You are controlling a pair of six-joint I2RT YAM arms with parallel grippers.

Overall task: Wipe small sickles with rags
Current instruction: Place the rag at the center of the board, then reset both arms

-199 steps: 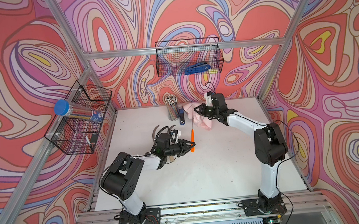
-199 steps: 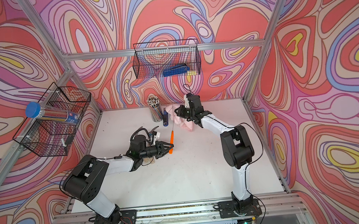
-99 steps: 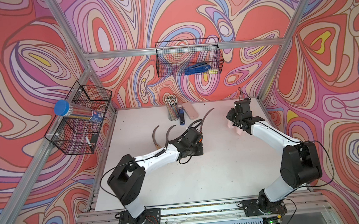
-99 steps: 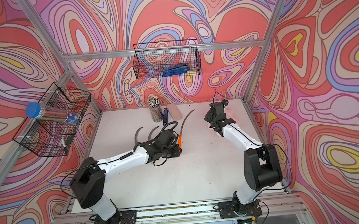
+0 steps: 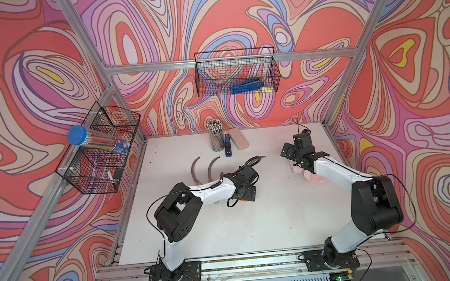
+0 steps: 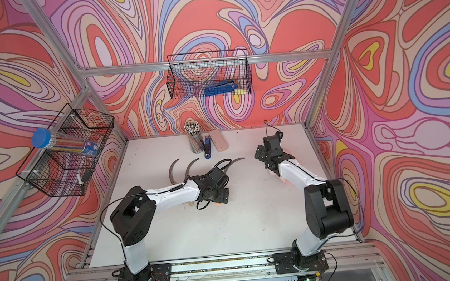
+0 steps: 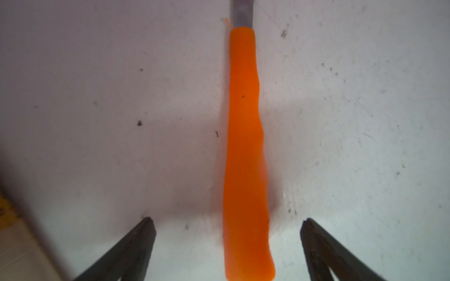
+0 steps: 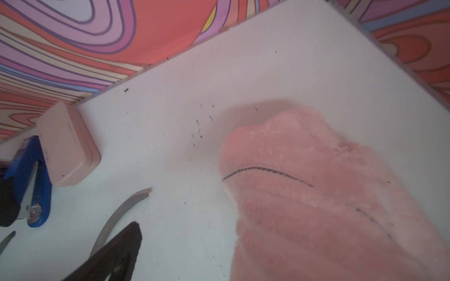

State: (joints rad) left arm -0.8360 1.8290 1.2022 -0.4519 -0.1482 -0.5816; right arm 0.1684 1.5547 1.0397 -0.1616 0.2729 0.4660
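Note:
The orange-handled sickle lies flat on the white table. My left gripper is open astride the handle's end, and neither finger touches it. Its dark blade sticks out past my left gripper in both top views. Two wooden-handled sickles lie side by side just left of it. The pink rag hangs crumpled from my right gripper above the table at the right, partly under my right arm. My right gripper is open at the rag's edge; only one finger shows.
A pencil cup, a blue stapler and a smooth pink case stand at the back middle of the table. Wire baskets hang on the back wall and the left frame.
Both grippers have opened. The left one let the orange sickle down on the table. The right one carried the rag from the back to the right side, and it still clings to the gripper.

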